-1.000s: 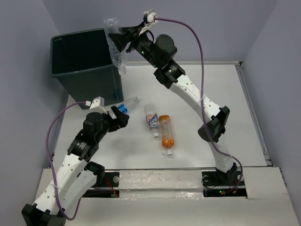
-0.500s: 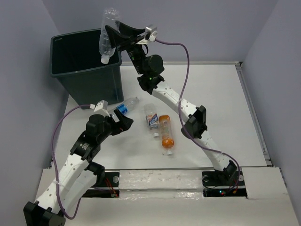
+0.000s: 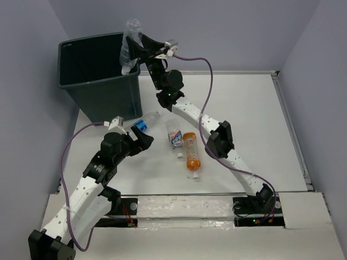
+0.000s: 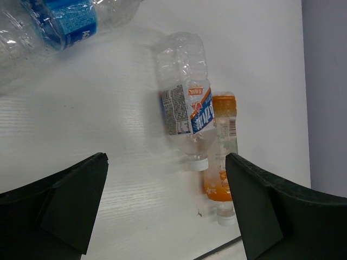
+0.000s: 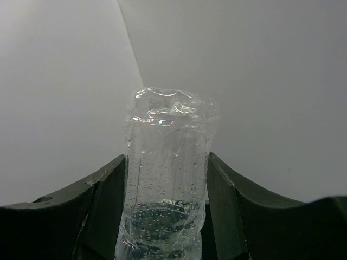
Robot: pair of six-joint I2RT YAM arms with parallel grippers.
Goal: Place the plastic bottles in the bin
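My right gripper (image 3: 133, 47) is shut on a clear empty bottle (image 3: 129, 46) and holds it, cap down, over the right rim of the dark grey-green bin (image 3: 97, 81). In the right wrist view the bottle (image 5: 165, 179) stands between both fingers. My left gripper (image 3: 142, 135) is open and empty, low over the table beside a blue-labelled bottle (image 3: 144, 122). A white-and-orange-labelled bottle (image 3: 174, 135) and an orange-labelled bottle (image 3: 191, 151) lie side by side. The left wrist view shows the blue-labelled bottle (image 4: 59, 24), the labelled bottle (image 4: 187, 103) and the orange bottle (image 4: 223, 157).
The white table (image 3: 255, 124) is bounded by grey walls on three sides. A raised edge runs along its right side (image 3: 290, 130). The bin stands at the far left corner. Purple cables loop off both wrists.
My right arm has shifted slightly, keeping the clear bottle at the bin's right rim. My left gripper has crept a little down and to the right.
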